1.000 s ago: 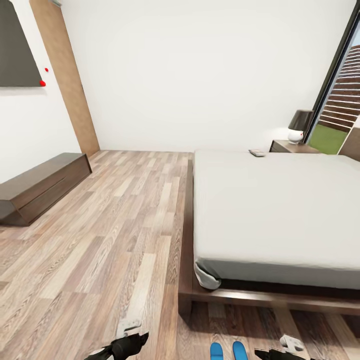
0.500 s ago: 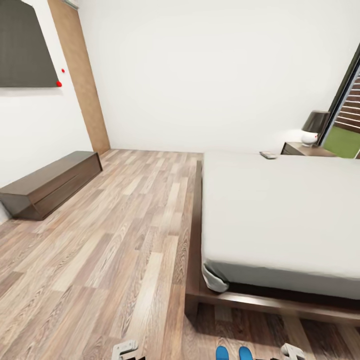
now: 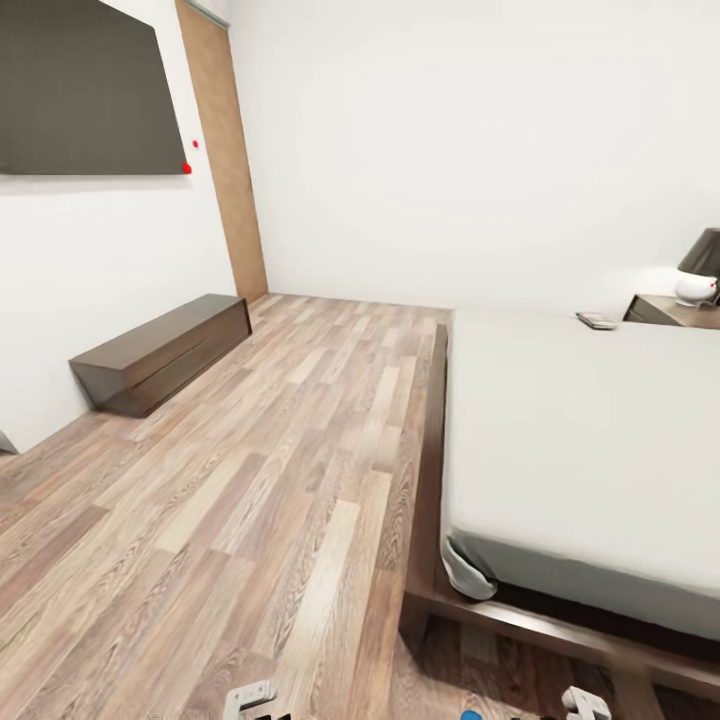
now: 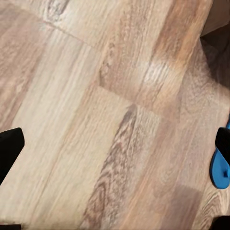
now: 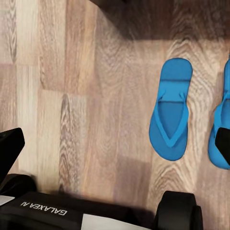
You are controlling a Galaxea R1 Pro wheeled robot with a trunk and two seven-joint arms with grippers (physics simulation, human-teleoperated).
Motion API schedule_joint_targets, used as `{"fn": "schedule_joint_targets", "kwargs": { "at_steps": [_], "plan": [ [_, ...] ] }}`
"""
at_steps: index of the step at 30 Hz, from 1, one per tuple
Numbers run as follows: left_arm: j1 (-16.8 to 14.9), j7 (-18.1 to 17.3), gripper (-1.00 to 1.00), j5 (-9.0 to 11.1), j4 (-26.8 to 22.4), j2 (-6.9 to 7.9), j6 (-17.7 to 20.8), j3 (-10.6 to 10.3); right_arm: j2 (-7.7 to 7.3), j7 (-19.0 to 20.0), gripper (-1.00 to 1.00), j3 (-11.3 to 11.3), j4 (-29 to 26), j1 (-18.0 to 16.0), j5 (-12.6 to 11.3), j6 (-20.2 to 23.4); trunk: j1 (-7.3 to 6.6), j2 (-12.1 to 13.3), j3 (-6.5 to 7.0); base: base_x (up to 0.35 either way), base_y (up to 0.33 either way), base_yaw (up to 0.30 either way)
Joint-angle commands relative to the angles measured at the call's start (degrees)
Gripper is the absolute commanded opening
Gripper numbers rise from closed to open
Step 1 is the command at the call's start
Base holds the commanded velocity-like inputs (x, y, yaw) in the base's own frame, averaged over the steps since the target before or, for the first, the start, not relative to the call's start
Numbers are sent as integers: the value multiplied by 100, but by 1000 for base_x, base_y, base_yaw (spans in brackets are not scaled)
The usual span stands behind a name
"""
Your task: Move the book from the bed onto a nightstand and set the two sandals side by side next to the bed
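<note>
Wood-plank floor; sandals paired; robot base reads "GALAXEA AI".

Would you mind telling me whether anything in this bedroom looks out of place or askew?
Only one thing: the book lies on the far corner of the bed, near the nightstand. The two sandals lie neatly side by side on the floor.

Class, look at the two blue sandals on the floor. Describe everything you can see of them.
The two sandals are bright blue flat flip-flops with thin blue thong straps, smooth like foam or rubber. They lie soles down, side by side and apart, pointing the same way, on the wood-plank floor just short of a dark shadow. One shows whole; the other is cut by the picture's edge and partly hidden behind a black fingertip.
</note>
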Motion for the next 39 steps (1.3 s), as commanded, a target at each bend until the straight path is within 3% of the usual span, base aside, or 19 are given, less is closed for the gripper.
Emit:
{"fn": "schedule_joint_targets", "kwargs": {
  "at_steps": [1,39],
  "plan": [
    [-5,-28,100,58,9,-1,-5,8,-4,23,100,-28,12,-6,-54,55,-1,-2,-5,0,0,292],
    [-5,-28,100,58,10,-1,-5,6,-4,23,100,-28,10,-4,-56,55,-1,-2,-5,0,0,292]
  ]
}}
